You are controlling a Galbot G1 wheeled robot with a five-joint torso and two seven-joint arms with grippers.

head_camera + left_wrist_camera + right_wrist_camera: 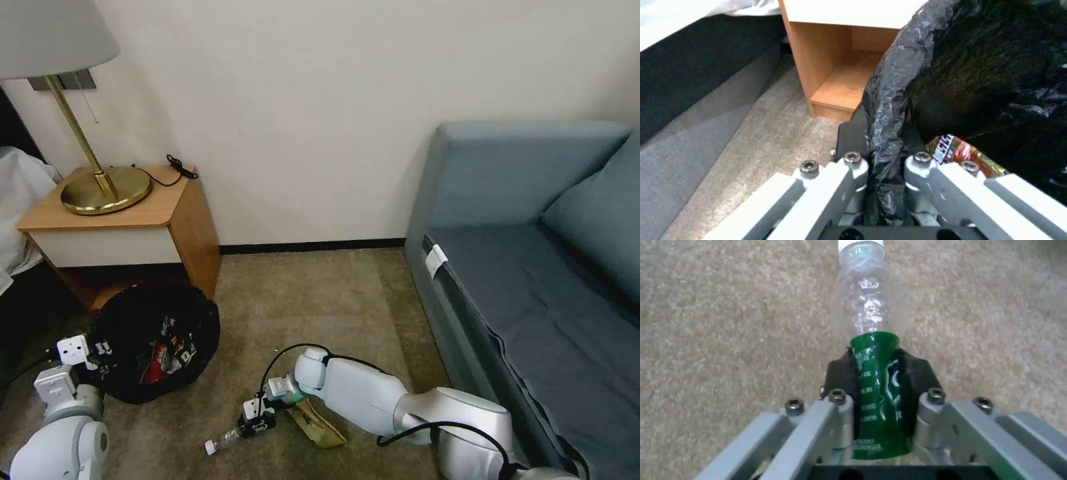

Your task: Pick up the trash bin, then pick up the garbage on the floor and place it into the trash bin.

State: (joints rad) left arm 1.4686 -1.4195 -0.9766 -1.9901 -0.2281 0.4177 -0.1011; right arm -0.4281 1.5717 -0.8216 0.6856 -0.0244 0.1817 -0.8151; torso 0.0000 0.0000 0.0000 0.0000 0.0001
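My right end effector (878,400) is pinching the bottle (871,350) at its green label, low on the carpet. My left end effector (884,163) grips the trash bin (157,340) liner. I judge the next move is lifting the bottle over the bin.

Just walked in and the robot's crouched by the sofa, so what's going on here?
It is clearing litter. The left end effector is clamped on the trash bin rim, which already holds wrappers. The right end effector grips the clear bottle at floor level, beside a tan wrapper on the carpet.
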